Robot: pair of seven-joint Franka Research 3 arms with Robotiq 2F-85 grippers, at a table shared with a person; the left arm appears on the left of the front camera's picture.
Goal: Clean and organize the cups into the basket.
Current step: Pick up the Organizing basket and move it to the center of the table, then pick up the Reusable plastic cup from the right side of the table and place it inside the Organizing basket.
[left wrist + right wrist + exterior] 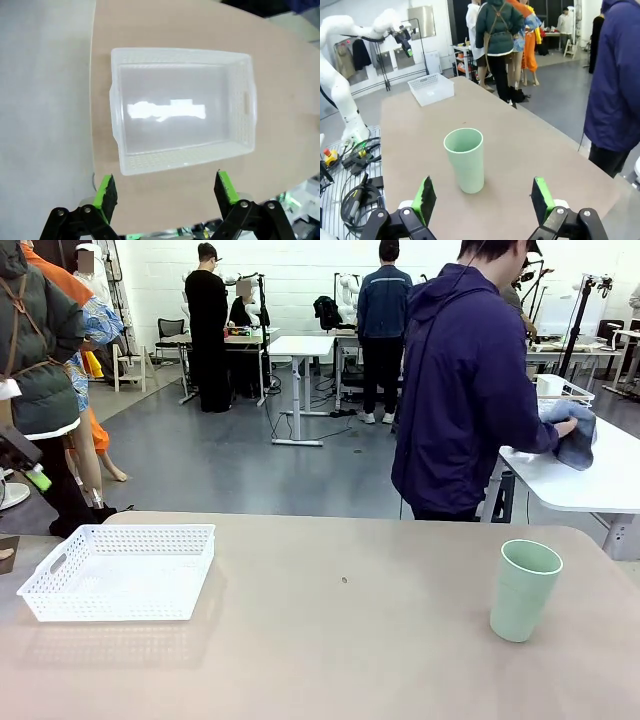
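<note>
In the front view the white basket (pixel 112 608) sits at the lower left of the tan table (pixel 340 660), upright and with its floor bare; a small dark speck (pixel 344 580) marks the middle of the tabletop; the mint green cup (pixel 524 590) stands upright at the lower right, well apart from the basket, with bare tabletop between them; in the upper right a person in a dark blue jacket (pixel 465 390) stands beyond the far edge, turned to a white side table (pixel 590 485) with a hand on a blue cloth (pixel 578 438). In the left wrist view the left gripper (pixel 166 187) hangs above the basket (pixel 182 161), its green fingers (pixel 106 191) spread wide at the bottom of the frame, clear of the rim. In the right wrist view the right gripper (pixel 482 197) is likewise spread wide, the cup (pixel 465 160) standing just beyond and between its fingers (pixel 426 197), untouched; the basket (pixel 431 90) lies far up the table at upper left.
</note>
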